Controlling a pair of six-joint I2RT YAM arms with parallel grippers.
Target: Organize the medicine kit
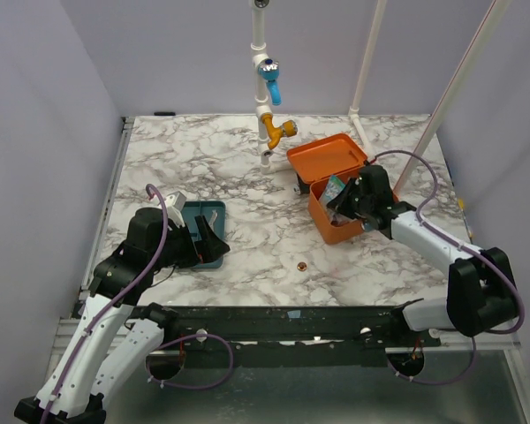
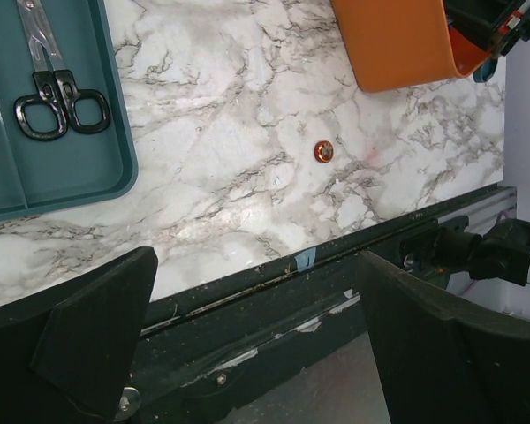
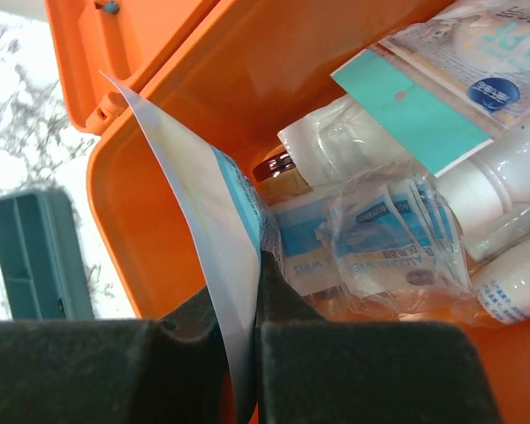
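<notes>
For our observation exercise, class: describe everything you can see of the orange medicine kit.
The medicine kit is an orange, smooth, plastic-looking rectangular box. It stands on the right half of the marble table, and its hinged lid lies open behind it. Inside are clear-wrapped sachets and a white tube. The right gripper reaches into it, shut on a flat white-and-blue packet.

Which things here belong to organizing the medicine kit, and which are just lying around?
Belongs to the job:
medicine kit, lid open
packet pinched by the right gripper at its opening
wrapped supplies inside
teal tray with scissors

Lying about:
small copper ring on the table
pipe stand with blue and yellow taps
</notes>
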